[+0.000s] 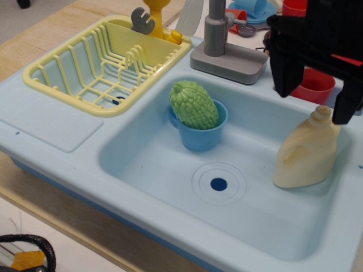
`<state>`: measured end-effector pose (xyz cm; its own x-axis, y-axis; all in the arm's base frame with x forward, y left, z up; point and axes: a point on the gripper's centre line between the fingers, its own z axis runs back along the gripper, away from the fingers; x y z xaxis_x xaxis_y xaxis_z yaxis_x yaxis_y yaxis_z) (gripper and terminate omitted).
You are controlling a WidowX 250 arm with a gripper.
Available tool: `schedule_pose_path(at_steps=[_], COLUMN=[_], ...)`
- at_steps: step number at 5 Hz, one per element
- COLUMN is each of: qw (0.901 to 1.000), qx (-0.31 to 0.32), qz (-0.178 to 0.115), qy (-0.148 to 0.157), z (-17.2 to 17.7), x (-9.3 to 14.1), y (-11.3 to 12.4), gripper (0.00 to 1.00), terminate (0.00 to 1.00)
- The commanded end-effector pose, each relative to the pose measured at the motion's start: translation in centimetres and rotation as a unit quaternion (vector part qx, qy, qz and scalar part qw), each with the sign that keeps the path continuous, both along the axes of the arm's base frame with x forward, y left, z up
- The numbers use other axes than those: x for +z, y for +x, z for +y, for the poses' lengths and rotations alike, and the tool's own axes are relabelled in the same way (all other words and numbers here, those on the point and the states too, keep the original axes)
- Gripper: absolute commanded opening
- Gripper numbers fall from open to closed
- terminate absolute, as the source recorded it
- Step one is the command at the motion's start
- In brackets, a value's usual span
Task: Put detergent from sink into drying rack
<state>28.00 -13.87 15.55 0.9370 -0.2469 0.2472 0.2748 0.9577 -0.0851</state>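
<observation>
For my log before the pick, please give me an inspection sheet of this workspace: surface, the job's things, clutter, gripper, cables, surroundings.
Surface: light-blue toy sink unit on a wooden table.
Job's things: detergent bottle stands at the right wall of the sink; drying rack at upper left, with a grey and yellow utensil at its back.
Clutter: bumpy green vegetable sitting in a blue cup in the sink; red cup in the side compartment, partly hidden; grey faucet.
Gripper: black gripper open, just above the detergent cap, not holding it.
Cables: a black loop at the lower left corner, unclear.
Surroundings: more toy dishes behind, partly hidden.
</observation>
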Motion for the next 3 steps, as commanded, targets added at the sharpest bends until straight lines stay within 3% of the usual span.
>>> schedule_pose_path(at_steps=[1, 2, 3], qw=[0.9988, 0.9981, 0.9961], qx=[0.006, 0.0, -0.006], qz=[-0.008, -0.013, -0.045], qy=[-0.048, -0.059, -0.076], z=[-0.4, -0.5, -0.4], x=[0.0, -1.6, -3.5], y=[-0.6, -0.5, 0.7], gripper=[1.0, 1.0, 1.0], terminate=[0.0, 0.0, 0.0])
